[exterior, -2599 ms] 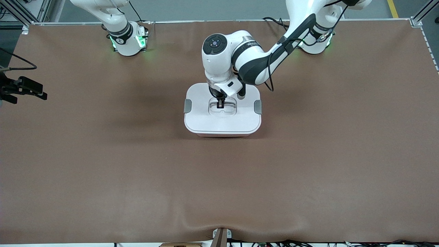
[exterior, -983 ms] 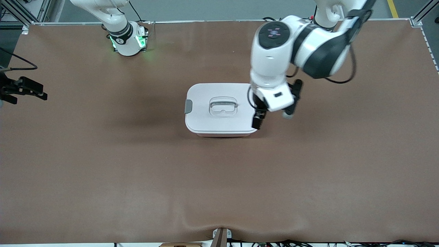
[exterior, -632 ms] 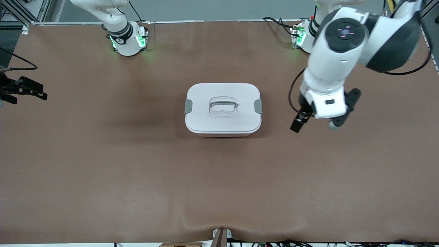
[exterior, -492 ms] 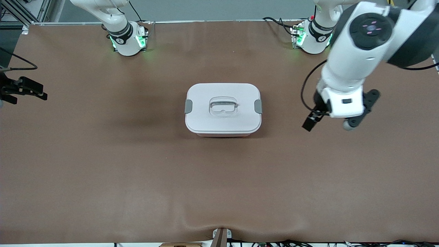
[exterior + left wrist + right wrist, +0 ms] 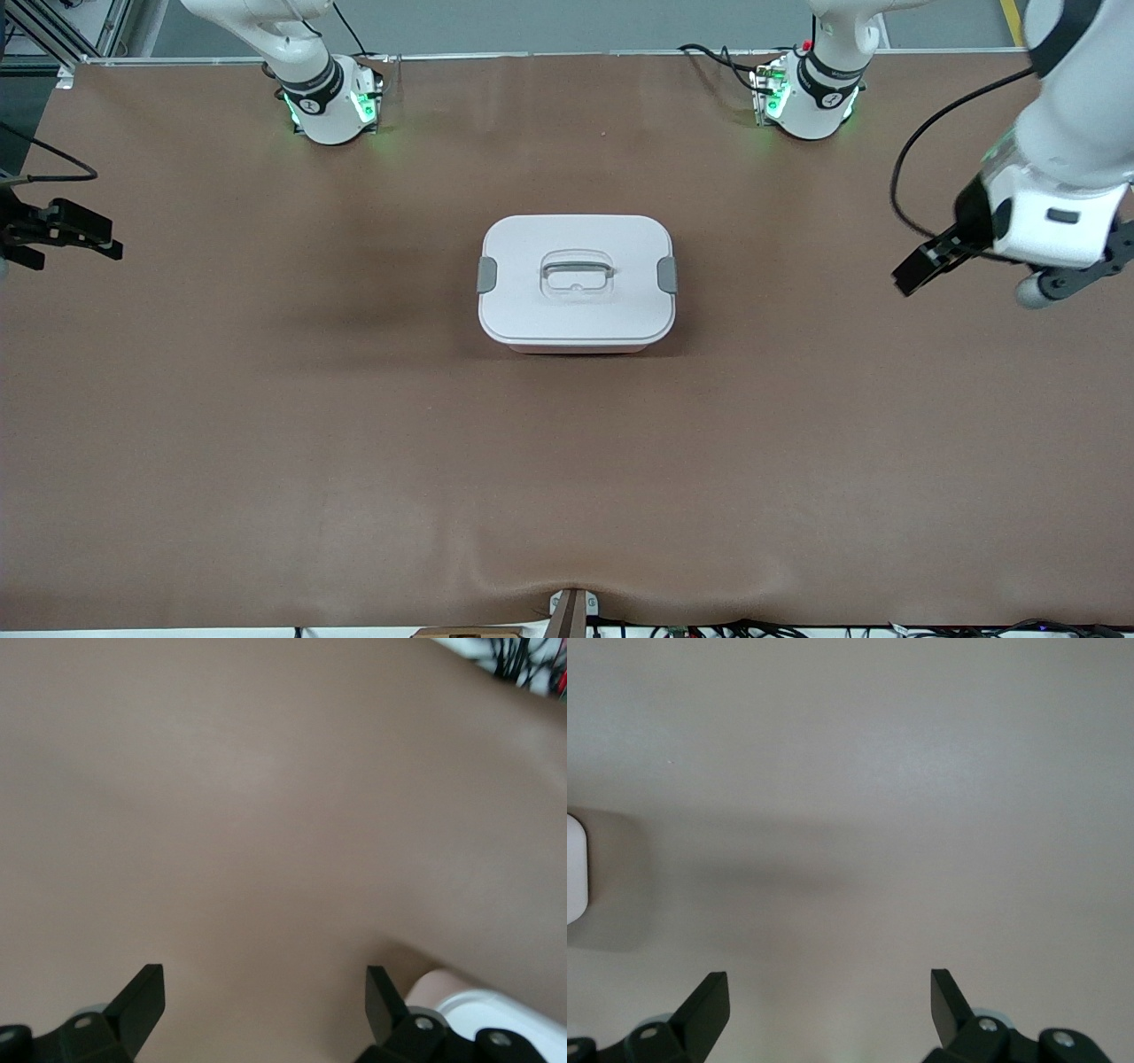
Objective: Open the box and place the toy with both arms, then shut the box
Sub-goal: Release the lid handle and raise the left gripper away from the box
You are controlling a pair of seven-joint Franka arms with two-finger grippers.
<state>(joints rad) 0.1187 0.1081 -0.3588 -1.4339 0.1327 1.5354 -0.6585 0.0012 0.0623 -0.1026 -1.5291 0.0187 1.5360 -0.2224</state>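
Observation:
The box point(image 5: 576, 306) stands at the middle of the table with its white lid on. Both grey clips point(image 5: 485, 275) sit at the lid's ends and the clear handle point(image 5: 577, 270) lies in its recess. The toy is out of view. My left gripper point(image 5: 912, 273) hangs open over bare table toward the left arm's end, well apart from the box. In the left wrist view its fingers point(image 5: 143, 997) stand wide with nothing between them, and a corner of the box point(image 5: 483, 1005) shows at the edge. My right gripper point(image 5: 78, 248) waits open over the table's right-arm end, empty in the right wrist view point(image 5: 830, 997).
Brown matting point(image 5: 567, 478) covers the whole table. The two arm bases point(image 5: 332, 106) point(image 5: 811, 102) stand along the edge farthest from the front camera. A small bracket point(image 5: 571, 611) sits at the nearest edge.
The left arm has lifted off the lid's handle and swung away toward its own end of the table, gripper open. The box and the right arm have not moved.

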